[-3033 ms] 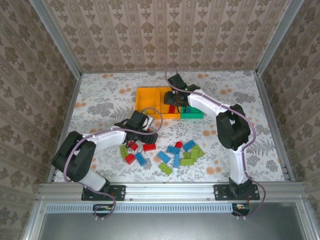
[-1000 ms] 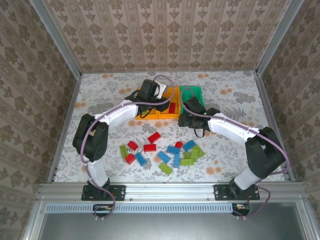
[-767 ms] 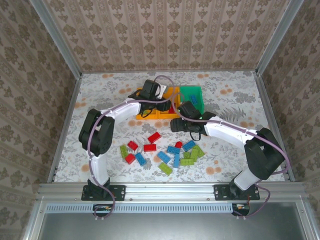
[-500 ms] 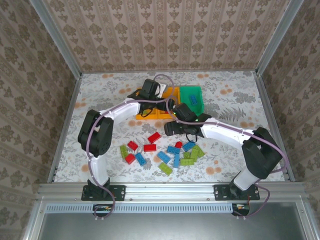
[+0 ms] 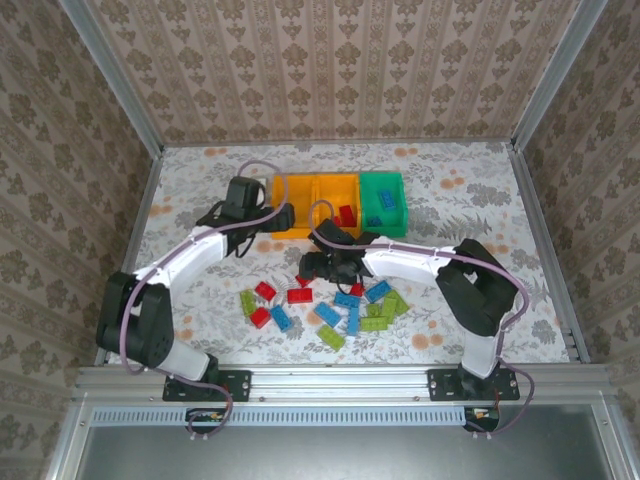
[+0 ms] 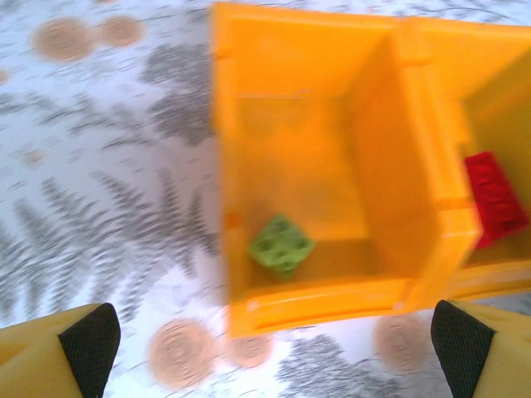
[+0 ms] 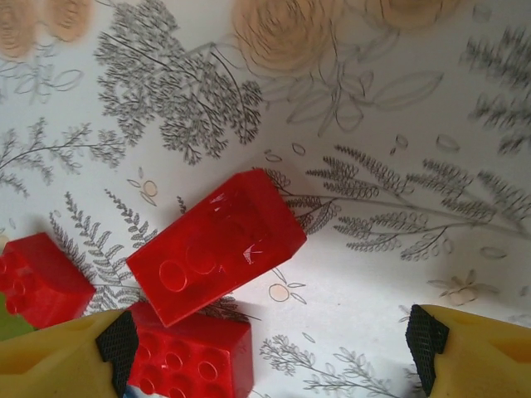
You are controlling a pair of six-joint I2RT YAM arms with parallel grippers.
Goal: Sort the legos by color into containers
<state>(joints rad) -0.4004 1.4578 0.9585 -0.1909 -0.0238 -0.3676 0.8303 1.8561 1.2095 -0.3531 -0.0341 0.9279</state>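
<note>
The left tool hangs at the left end of the row of bins, upper middle of the top view, just beside the left orange bin. In its own wrist view its dark fingertips sit in the two bottom corners of the frame. The jaws are spread wide with nothing between them. That bin runs from the centre to the top of that frame and holds one lime green brick, lying near its front wall. The middle orange bin touches it on the right and holds a red brick. The green bin closes the row on the right, with blue bricks inside.

The right tool is low over the floral surface, just below the bins and at the upper left edge of the loose pile. Its wrist view shows the pads far apart in the bottom corners, gripping nothing. A long red brick lies tilted on the surface at the centre of that frame. A second red brick lies just below it, and a third sits at the left edge.

The rest of the legos are scattered across the lower middle of the top view. Among them are red ones to the left, blue ones through the middle and lime green ones mostly to the right. Several are touching.
</note>
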